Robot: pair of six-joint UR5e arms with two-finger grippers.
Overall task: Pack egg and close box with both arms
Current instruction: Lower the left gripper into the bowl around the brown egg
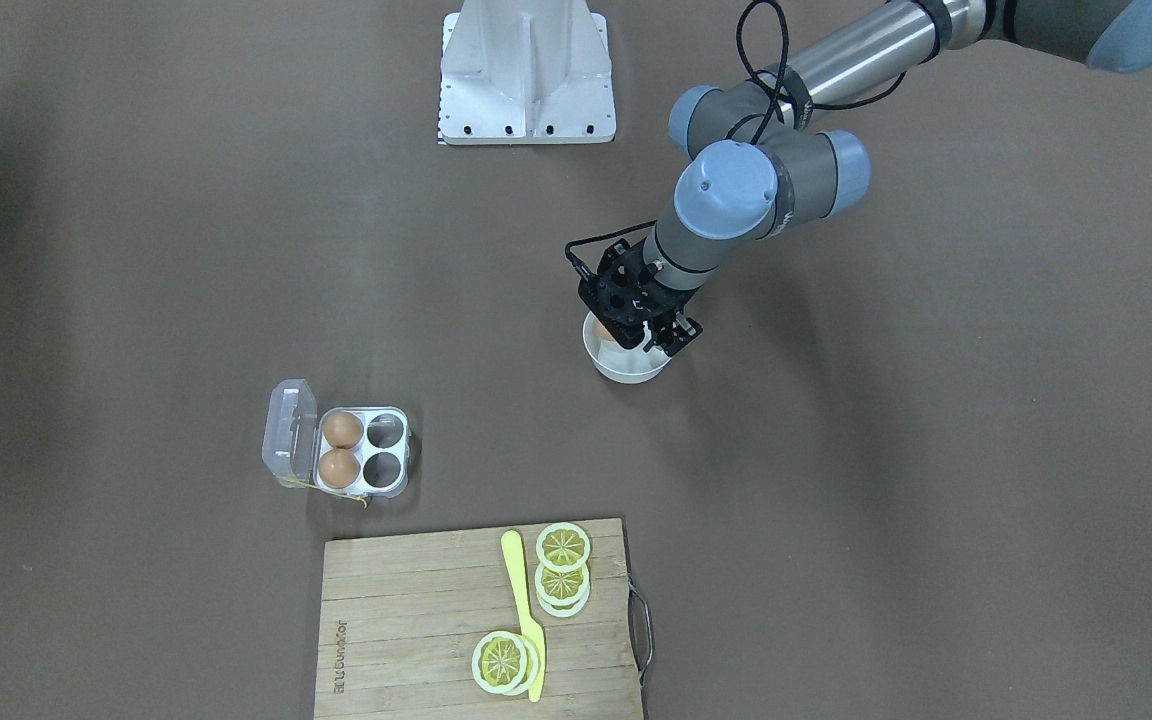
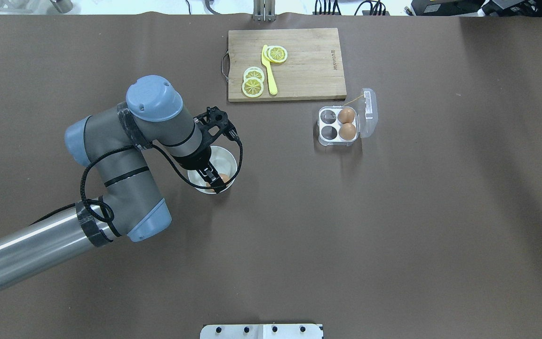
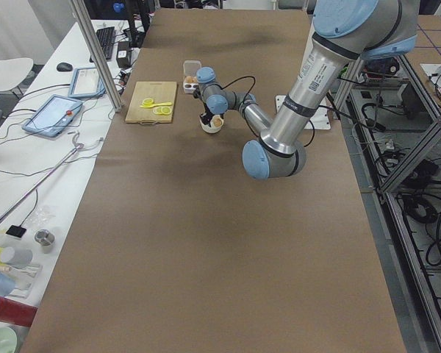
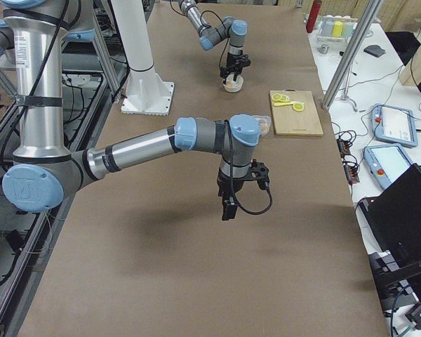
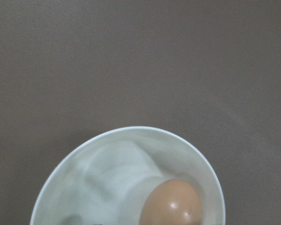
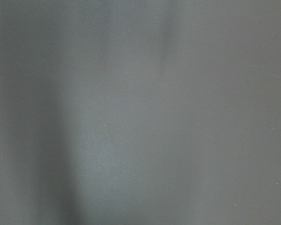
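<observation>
The egg (image 5: 171, 204) lay in the white bowl (image 1: 626, 372), against the wall on one side, and it was the only thing in there. The left gripper (image 2: 213, 180) was down inside the rim, with a black finger just beside the egg. The fingers were apart, not pressed on it.

The box (image 1: 404, 450) sat well apart from the bowl across bare brown table (image 2: 393, 235). Its clear lid (image 2: 369, 113) was swung open on the side away from the bowl. Two more eggs (image 1: 342, 429) filled the two cells next to the lid, while the two empty cells (image 1: 385, 430) faced the bowl. A thin yellow string (image 1: 301, 486) trailed at the hinge end.

Near the box, at the table's operator edge, was a wooden cutting board (image 1: 406, 620) carrying lemon slices (image 1: 563, 547) and a yellow knife (image 1: 526, 620). A white stand (image 1: 526, 75) stood at the robot's edge. Nothing lay between bowl and box.

The right gripper (image 4: 228, 207) hung pointing down over bare table at the robot's right end, far from everything. I saw it only from the side and couldn't tell how its fingers stood.
</observation>
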